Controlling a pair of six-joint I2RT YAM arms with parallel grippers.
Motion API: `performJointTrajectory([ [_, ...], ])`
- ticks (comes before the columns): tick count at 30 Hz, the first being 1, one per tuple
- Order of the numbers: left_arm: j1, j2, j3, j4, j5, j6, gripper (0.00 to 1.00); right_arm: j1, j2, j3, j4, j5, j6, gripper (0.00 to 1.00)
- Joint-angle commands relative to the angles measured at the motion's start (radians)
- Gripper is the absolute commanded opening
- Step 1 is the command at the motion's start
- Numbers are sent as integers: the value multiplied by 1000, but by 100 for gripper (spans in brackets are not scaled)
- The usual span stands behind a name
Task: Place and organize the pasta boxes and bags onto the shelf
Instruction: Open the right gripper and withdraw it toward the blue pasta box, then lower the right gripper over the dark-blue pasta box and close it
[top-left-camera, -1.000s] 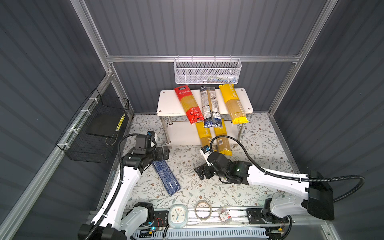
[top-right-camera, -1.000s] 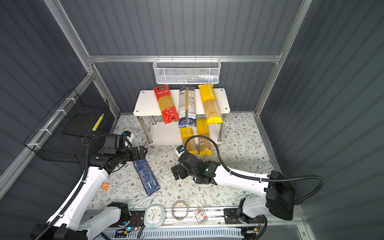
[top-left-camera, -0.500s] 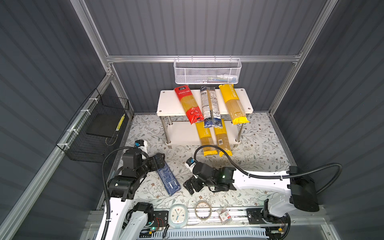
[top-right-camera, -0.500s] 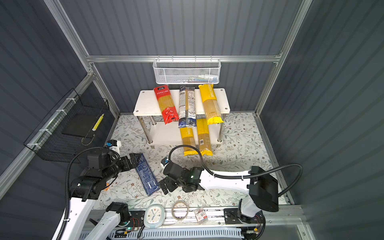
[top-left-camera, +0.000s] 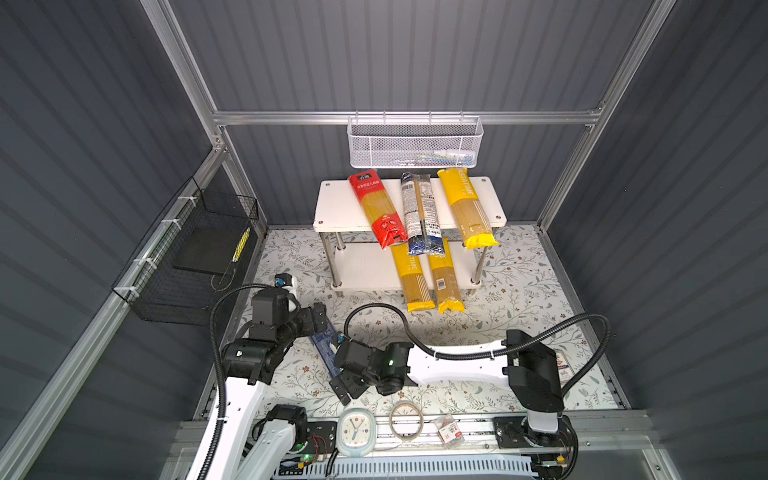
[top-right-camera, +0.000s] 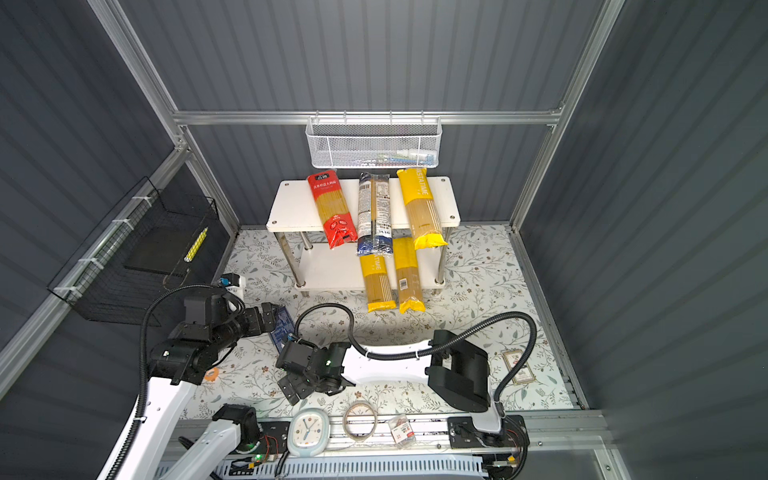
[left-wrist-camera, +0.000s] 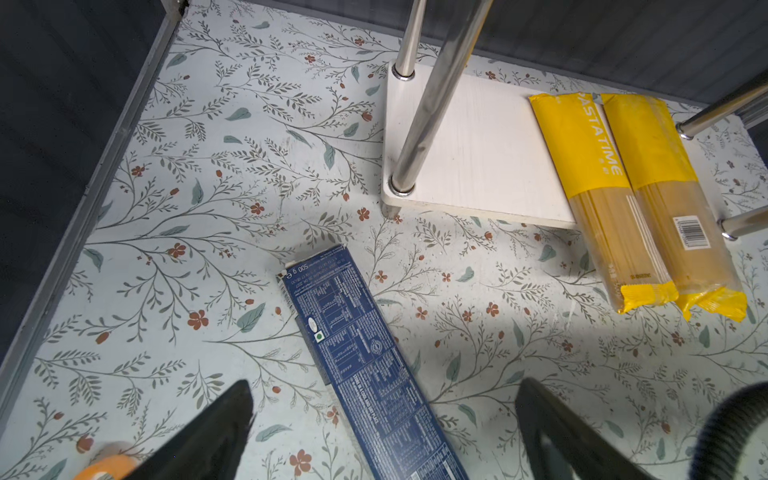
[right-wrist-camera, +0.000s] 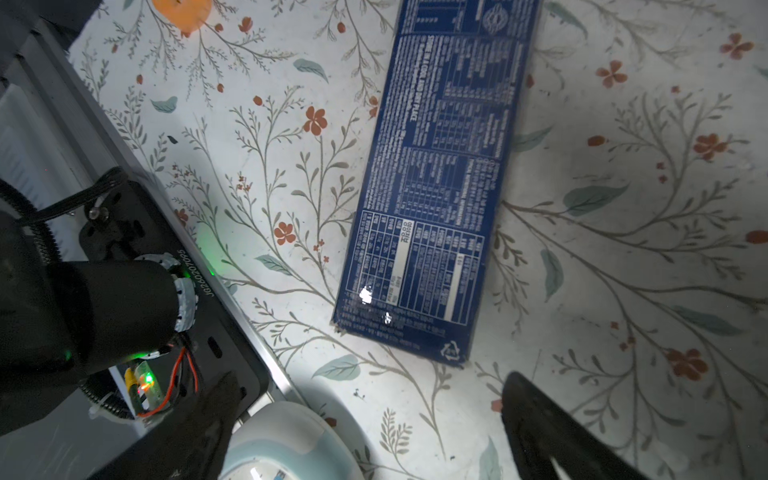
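Shelf (top-left-camera: 336, 208) holds five packs (top-left-camera: 417, 216), we count; the dark-blue box (left-wrist-camera: 365, 357) lies on the bench (top-left-camera: 519, 291). Left end effector (left-wrist-camera: 384, 390) and right end effector (right-wrist-camera: 370, 380) both stand open, empty.

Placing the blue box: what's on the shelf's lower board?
Two yellow bags side by side on the lower board's right part, overhanging its front; the left is bare. The upper board hides its rear in both top views.

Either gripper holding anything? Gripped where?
Nothing held. The left gripper and right gripper are both open, hovering clear of the dark-blue box, which lies flat on the mat.
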Motion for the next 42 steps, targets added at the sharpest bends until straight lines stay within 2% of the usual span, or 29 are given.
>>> performJointTrajectory([
  [1, 4, 18, -6, 8, -38, 29, 100, -3, 52, 81, -109, 35, 24, 99],
  [9, 7, 42, -8, 20, -88, 16, 100, -8, 174, 214, -198, 104, 9, 99],
  [17, 12, 77, -8, 23, -51, 22, 100, -13, 223, 222, -155, 111, -26, 99],
  [30, 15, 85, -9, 20, -56, 24, 100, -25, 278, 245, -137, 86, -47, 99],
  [42, 18, 81, -9, 21, -58, 26, 100, -38, 317, 276, -209, 115, -43, 99],
])
